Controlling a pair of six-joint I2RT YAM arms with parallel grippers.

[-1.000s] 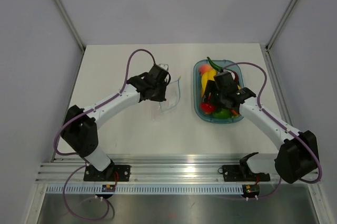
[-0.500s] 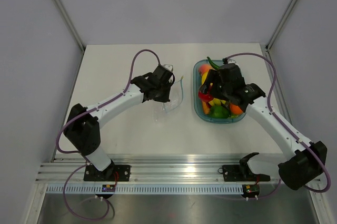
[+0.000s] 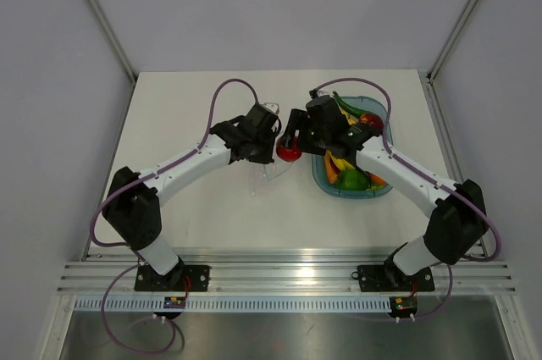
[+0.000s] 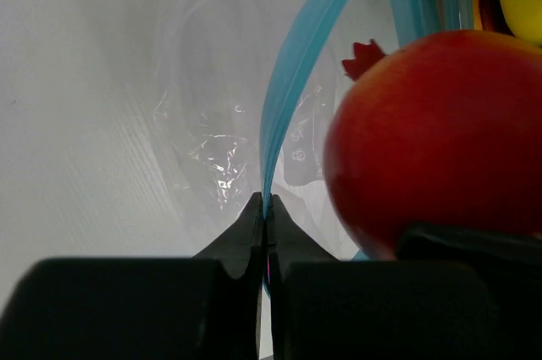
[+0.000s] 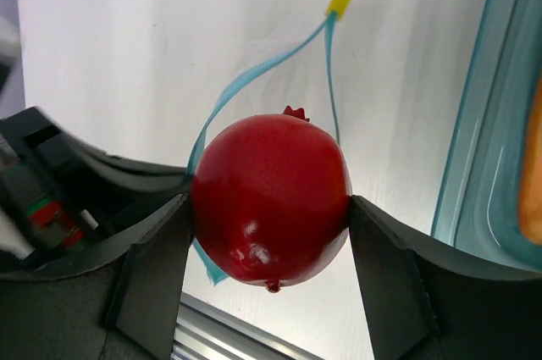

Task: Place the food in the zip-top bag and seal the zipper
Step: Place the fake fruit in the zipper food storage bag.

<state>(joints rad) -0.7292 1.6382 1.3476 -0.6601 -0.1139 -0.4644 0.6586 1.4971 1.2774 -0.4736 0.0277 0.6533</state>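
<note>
Top external view shows two arms meeting over one clear bag (image 3: pixel 269 169). The left gripper (image 4: pixel 264 205) is pinched tight on the bag's blue zipper (image 4: pixel 296 72), and the right gripper (image 5: pixel 269 233) clamps one red fruit (image 5: pixel 269 191) just above the bag's mouth. One tray (image 3: pixel 339 193) beside them holds the other toys, too jumbled under the arm to count.

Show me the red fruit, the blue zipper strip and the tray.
red fruit (image 5: pixel 269 199), right wrist view, middle of its round body.
zipper strip (image 4: pixel 284 80), left wrist view, midway along the blue band.
tray (image 3: pixel 360 196), top view, on its near rim.
</note>
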